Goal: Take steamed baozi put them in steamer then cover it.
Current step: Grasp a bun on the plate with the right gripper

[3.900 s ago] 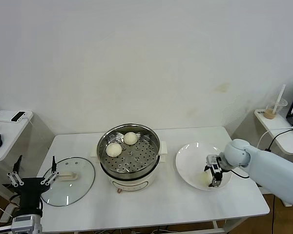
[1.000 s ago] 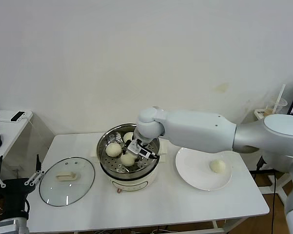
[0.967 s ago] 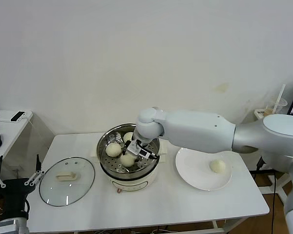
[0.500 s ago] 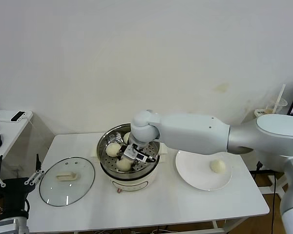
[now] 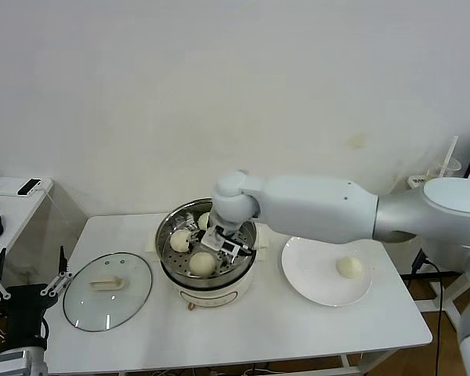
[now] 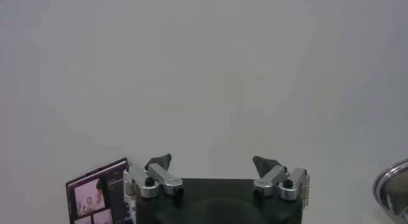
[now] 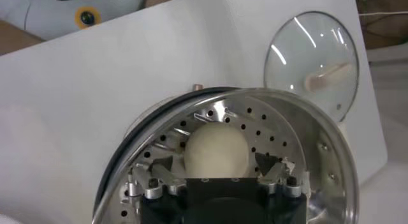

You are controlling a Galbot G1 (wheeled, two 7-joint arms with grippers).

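The left hand (image 5: 27, 291) waits high at the near left corner, off the surface (image 5: 243, 333), with its fingers spread and nothing between them. Just beyond it the cover (image 5: 110, 290) lies flat on the surface, its bar handle pointing across toward the steamer (image 5: 207, 252).

The right hand (image 5: 222, 240) hangs over the steamer tray, jaws apart, with a baozi (image 7: 215, 152) resting free on the perforated tray between its fingertips.

I count three baozi in the steamer and one last baozi (image 5: 348, 267) on the white plate (image 5: 305, 282). That one lies well to the right of the right hand, so the right arm is clearly the nearer one to fetch it.
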